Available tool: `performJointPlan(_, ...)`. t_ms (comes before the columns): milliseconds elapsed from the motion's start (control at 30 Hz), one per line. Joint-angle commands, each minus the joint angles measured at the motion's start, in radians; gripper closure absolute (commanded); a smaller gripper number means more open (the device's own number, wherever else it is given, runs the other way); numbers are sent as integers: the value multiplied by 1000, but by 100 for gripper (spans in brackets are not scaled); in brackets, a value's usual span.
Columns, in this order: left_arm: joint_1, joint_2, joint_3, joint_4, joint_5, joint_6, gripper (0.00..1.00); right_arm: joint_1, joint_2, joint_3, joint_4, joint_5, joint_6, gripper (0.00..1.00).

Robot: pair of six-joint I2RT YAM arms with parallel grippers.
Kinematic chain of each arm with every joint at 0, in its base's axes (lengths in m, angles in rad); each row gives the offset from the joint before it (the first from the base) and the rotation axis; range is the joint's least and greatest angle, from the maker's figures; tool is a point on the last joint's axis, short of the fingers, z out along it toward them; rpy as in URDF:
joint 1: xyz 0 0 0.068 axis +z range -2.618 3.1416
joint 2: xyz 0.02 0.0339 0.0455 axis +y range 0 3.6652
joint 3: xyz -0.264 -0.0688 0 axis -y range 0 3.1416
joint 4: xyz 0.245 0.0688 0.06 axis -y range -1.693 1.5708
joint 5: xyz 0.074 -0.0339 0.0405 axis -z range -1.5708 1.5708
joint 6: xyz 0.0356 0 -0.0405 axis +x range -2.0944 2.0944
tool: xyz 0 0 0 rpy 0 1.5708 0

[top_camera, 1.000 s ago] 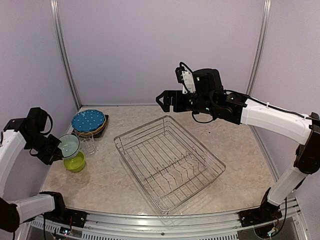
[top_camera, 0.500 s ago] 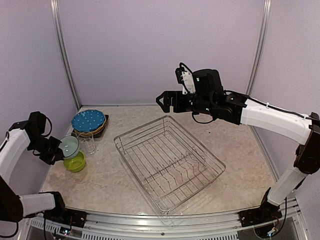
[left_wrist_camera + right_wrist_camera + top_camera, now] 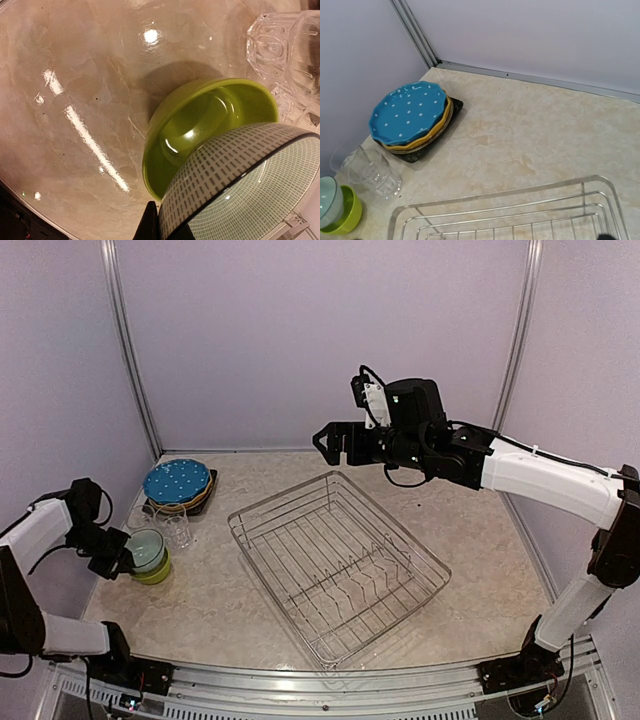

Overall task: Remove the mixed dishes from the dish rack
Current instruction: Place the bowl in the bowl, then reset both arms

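My left gripper [image 3: 118, 562] is shut on the rim of the pale-blue bowl [image 3: 145, 548], low at the table's left edge. In the left wrist view one black finger [image 3: 150, 225] presses the patterned pale-blue bowl [image 3: 240, 185], which tilts over the lime bowl [image 3: 200, 120]. Whether the two bowls touch I cannot tell. The silver wire dish rack [image 3: 283, 494] stands mid-table with no dishes showing in it. High over its far end hangs my right gripper [image 3: 325, 443], open and holding nothing. A blue-dotted plate [image 3: 407, 110] tops a stack on the black square plate.
Two clear glasses [image 3: 178, 528] stand between the plate stack [image 3: 177, 482] and the bowls, one glass [image 3: 285, 50] close beside the lime bowl. The left wall runs right behind my left arm. The rack's far rim lies under my right wrist.
My left gripper has come down and slightly forward with the pale-blue bowl, from above the lime bowl to just over it. The right arm has not moved.
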Motion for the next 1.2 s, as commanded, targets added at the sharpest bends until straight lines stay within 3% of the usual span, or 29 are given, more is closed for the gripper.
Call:
performJointPlan(0, 11, 21, -21, 75, 38, -2, 98, -6, -17, -16, -9, 11, -14, 1)
performJointPlan(133, 12, 36, -26, 85, 40, -2, 95, -6, -15, -13, -11, 11, -16, 1)
performJointPlan(367, 11, 36, -22, 64, 22, 4, 71, -9, -14, -11, -14, 11, -19, 1)
performJointPlan(700, 11, -26, -4, -8, 14, 12, 67, -12, -16, -11, -15, 8, -20, 1)
performJointPlan(967, 10, -73, 40, -39, 7, 8, 39, -14, -9, -5, -15, 1, -20, 1)
performJointPlan(1167, -20, -69, 153, -81, -39, 31, 15, -14, -8, -1, -20, 4, -20, 1)
